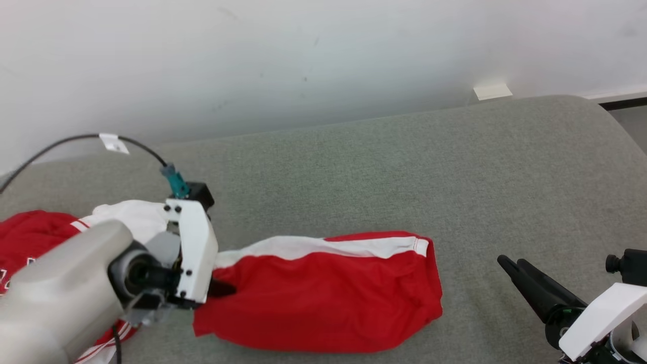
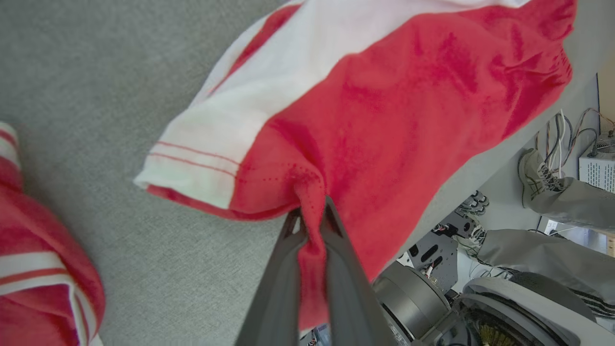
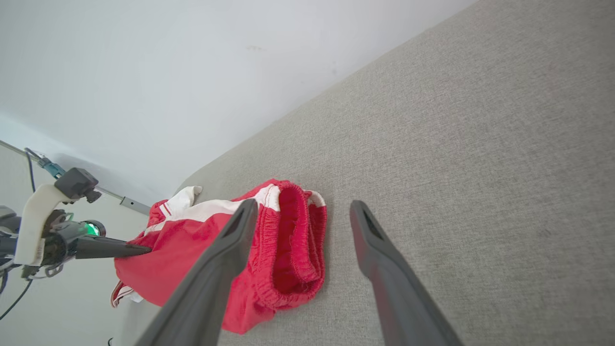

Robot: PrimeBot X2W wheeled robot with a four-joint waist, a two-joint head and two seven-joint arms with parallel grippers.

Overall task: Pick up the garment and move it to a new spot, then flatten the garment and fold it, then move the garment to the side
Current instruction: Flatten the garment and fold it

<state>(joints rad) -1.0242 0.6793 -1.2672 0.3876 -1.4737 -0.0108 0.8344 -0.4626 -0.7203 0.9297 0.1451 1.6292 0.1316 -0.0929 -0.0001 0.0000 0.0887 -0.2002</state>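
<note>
The garment (image 1: 328, 293) is a pair of red shorts with a white side stripe, lying stretched out on the grey fabric surface (image 1: 404, 177). My left gripper (image 1: 222, 289) is shut on its left hem. In the left wrist view a fold of red cloth is pinched between the fingers (image 2: 336, 269), and the garment (image 2: 384, 120) spreads away above them. My right gripper (image 1: 511, 263) hovers open to the right of the garment, holding nothing. In the right wrist view its open fingers (image 3: 226, 259) point toward the elastic waistband end of the garment (image 3: 288, 250).
Another red and white cloth (image 1: 30, 237) lies bunched at the far left, partly behind my left forearm. A white wall backs the surface. A black cable (image 1: 76, 139) arcs over the left arm. Past the surface's near edge stand a person's legs and shoes (image 2: 552, 197).
</note>
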